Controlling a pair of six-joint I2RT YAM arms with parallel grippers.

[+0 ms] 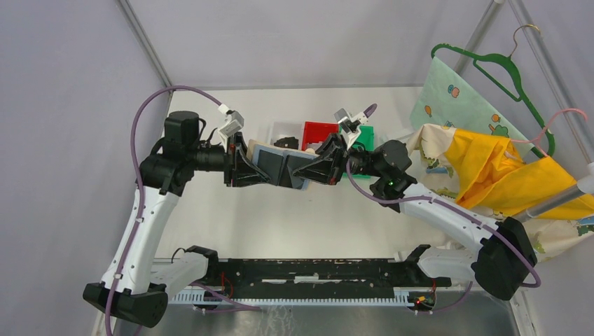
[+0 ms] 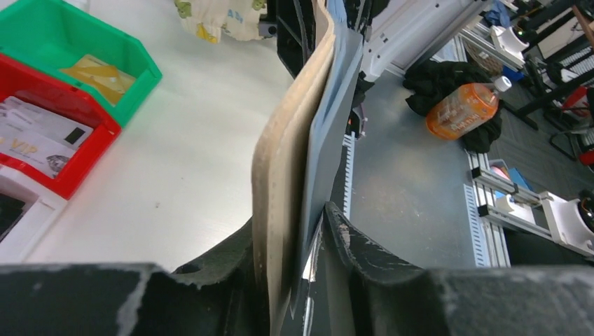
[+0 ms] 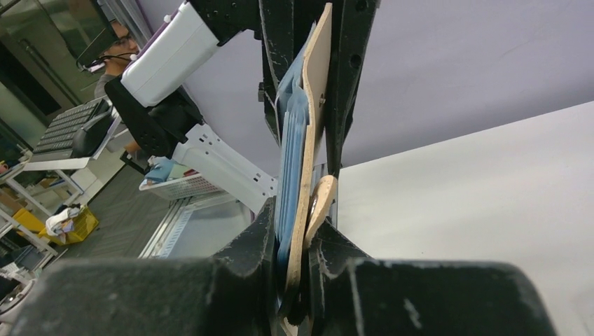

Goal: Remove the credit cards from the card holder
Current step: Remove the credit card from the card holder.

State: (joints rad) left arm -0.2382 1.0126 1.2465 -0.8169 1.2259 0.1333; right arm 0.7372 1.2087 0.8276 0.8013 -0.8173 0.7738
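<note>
We are recording the left gripper (image 1: 245,168) closing on one end of the card holder (image 1: 281,168) and the right gripper (image 1: 319,169) clamping the opposite end. The opened holder is hanging between the two sets of fingers, raised off the table (image 1: 280,217). Its tan outer skin is bowing against the blue-grey inner panel. Beyond the left fingers, pale flat pieces, probably the credit cards (image 2: 31,136), are lying in the red bin (image 2: 87,161).
</note>
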